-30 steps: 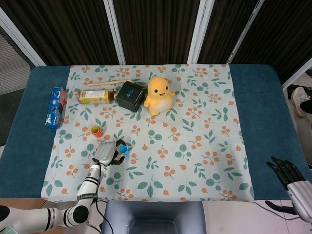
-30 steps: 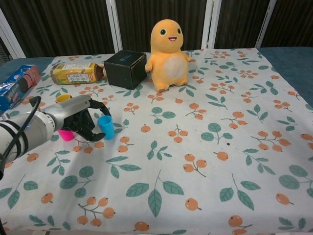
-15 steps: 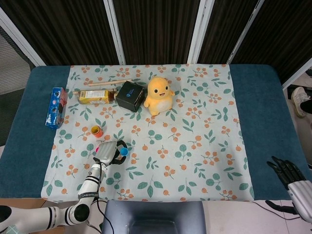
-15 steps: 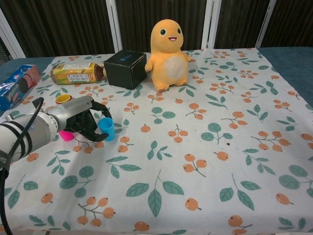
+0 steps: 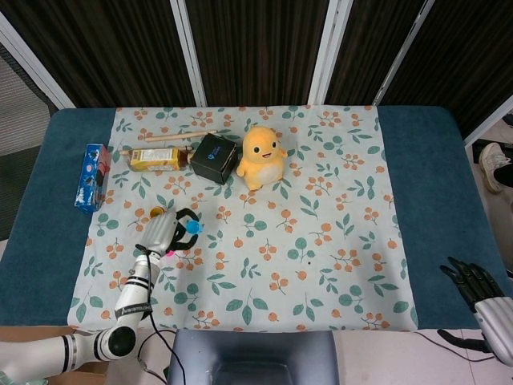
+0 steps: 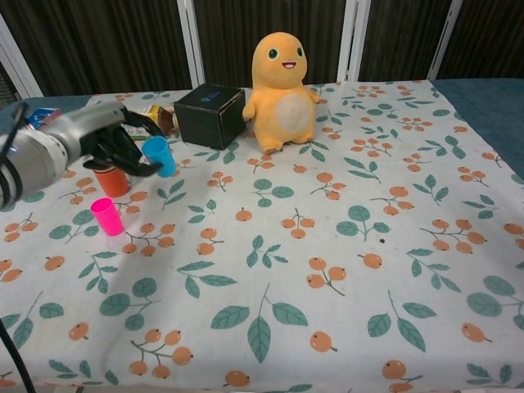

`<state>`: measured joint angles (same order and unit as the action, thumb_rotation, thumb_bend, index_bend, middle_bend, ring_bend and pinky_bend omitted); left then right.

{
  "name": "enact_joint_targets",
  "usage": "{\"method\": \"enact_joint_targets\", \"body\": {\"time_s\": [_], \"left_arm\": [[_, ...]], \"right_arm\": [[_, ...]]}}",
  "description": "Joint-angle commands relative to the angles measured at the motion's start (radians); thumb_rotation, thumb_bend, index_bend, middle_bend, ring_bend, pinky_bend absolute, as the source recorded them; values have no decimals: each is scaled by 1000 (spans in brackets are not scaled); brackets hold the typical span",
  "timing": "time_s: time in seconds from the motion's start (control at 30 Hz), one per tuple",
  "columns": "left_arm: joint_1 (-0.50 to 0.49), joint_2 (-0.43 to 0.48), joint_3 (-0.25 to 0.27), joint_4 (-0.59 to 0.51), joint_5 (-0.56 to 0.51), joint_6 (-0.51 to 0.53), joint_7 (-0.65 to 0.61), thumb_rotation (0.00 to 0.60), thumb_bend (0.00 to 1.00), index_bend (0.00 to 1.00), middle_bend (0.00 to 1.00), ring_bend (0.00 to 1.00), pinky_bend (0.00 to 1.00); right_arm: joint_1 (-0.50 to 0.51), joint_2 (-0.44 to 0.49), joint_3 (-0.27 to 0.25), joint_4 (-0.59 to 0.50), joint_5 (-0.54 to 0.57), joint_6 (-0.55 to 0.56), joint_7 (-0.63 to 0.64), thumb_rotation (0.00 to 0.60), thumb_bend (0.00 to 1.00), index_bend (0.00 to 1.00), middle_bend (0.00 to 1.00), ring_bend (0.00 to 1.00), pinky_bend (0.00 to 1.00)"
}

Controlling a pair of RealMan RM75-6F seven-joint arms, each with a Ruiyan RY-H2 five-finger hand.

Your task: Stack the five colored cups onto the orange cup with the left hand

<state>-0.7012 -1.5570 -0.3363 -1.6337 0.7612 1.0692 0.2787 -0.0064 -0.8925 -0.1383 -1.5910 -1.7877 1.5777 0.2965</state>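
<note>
Since half a second ago the left hand (image 6: 106, 141) has lifted off the cloth and swung up and back toward the orange cup (image 6: 110, 179), carrying the blue cup (image 6: 160, 155) with it; the pink cup (image 6: 107, 216), which sat hidden beside the palm, now stands uncovered on its own. The fingers (image 6: 131, 168) curl around the blue cup and hold it clear of the tablecloth (image 6: 327, 246), its open mouth up and slightly tilted. The orange cup sits directly below the fingers, partly hidden by them in the chest view and partly covered by the hand (image 5: 164, 233) in the head view. The pink cup stands upright nearer the robot than the fingers, apart from them. Beyond the fingertips lie the yellow bottle (image 5: 155, 159) on its side and the black box (image 6: 210, 115), with the orange plush toy (image 6: 280, 78) further right of the fingers. The blue packet (image 5: 92, 176) lies out past the back of the hand. The right hand (image 5: 479, 298) shows at the table's near right corner, fingers spread and holding nothing.
</note>
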Motion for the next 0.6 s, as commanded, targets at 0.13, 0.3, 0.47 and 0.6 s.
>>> {"method": "enact_joint_targets", "body": {"time_s": [0.13, 0.3, 0.47, 0.6], "left_arm": [[12, 86, -57, 25, -74, -4, -26, 600, 349, 512, 1000, 1000, 1000], [6, 82, -50, 112, -121, -51, -44, 600, 349, 513, 1000, 1000, 1000], [-5, 61, -32, 161, -114, -71, -50, 600, 348, 514, 1000, 1000, 1000], [-9, 49, -20, 185, -105, -72, -49, 600, 349, 515, 1000, 1000, 1000]], "right_arm": [[-1, -2, 0, -1, 0, 0, -7, 600, 118, 0, 0, 0, 0], [-2, -6, 1, -4, 2, -3, -21, 600, 117, 0, 0, 0, 0], [-1, -8, 4, -7, 10, -9, -28, 600, 117, 0, 0, 0, 0], [1, -8, 5, -9, 12, -13, -30, 600, 118, 0, 0, 0, 0]]}}
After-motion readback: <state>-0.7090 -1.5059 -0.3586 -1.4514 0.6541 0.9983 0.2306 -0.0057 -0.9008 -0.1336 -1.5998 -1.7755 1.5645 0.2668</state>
